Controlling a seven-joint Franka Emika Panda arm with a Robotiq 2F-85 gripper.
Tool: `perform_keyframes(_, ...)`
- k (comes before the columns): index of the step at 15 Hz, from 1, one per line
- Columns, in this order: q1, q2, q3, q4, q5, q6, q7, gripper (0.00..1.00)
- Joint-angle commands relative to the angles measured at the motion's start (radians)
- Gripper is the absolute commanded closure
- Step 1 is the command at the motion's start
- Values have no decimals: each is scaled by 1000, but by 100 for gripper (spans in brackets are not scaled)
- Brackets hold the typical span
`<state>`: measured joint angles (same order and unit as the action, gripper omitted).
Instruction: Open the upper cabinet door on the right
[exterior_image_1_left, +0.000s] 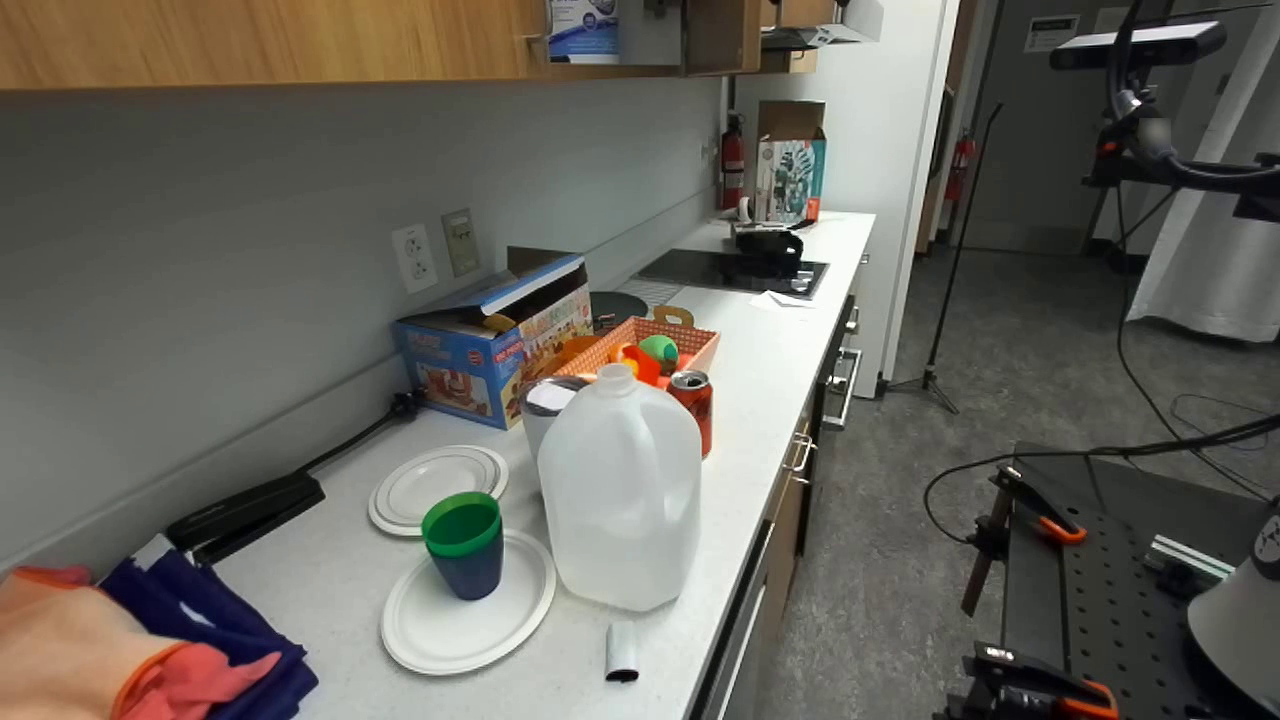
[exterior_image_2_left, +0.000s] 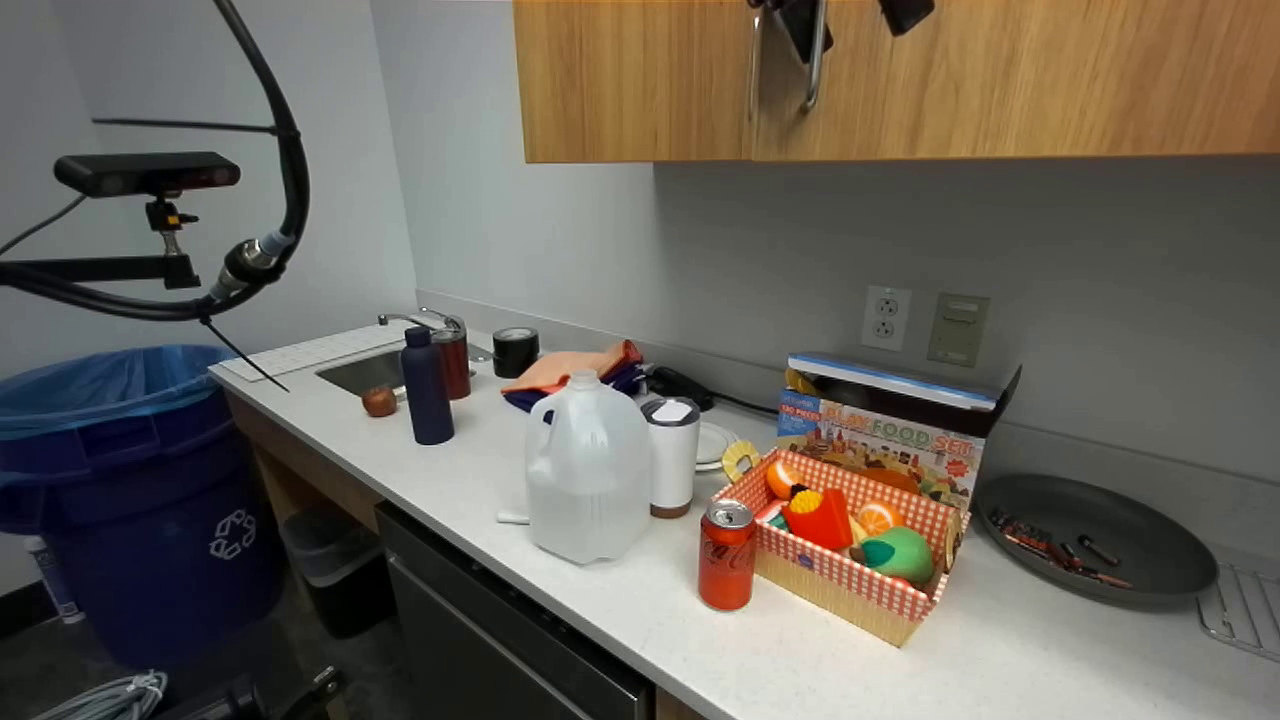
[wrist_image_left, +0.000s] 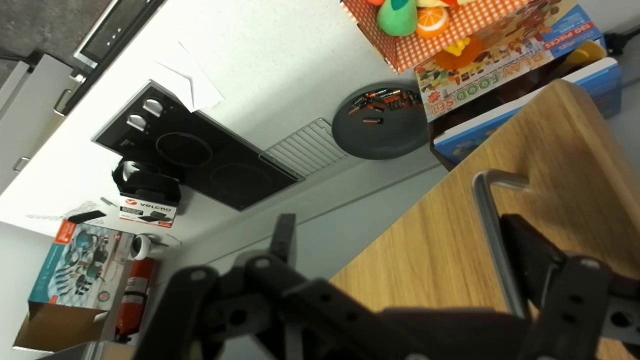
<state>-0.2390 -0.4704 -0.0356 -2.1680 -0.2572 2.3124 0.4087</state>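
Wrist view | gripper (wrist_image_left: 400, 227) spread wide | one finger (wrist_image_left: 524, 242) just beside door handle (wrist_image_left: 491, 225)

handle (wrist_image_left: 495, 235) stands between parted jaws; free air below door (exterior_image_2_left: 1030, 80)

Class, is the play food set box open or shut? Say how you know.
Open. The play food set box has its blue and white flap raised, and its dark inside shows in all three views.
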Motion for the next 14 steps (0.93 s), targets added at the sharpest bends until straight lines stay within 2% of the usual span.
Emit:
perform_keyframes(1,-89,-20,-14,95,-104,-74,-44,0)
perform_keyframes(7,-89,-16,-22,97,-100,-76,-69,0)
perform_keyframes(8,-7,-1,-1,2,14,-3,-38,0)
perform_keyframes(14,-7,-2,-4,2,17,-5,-48,0)
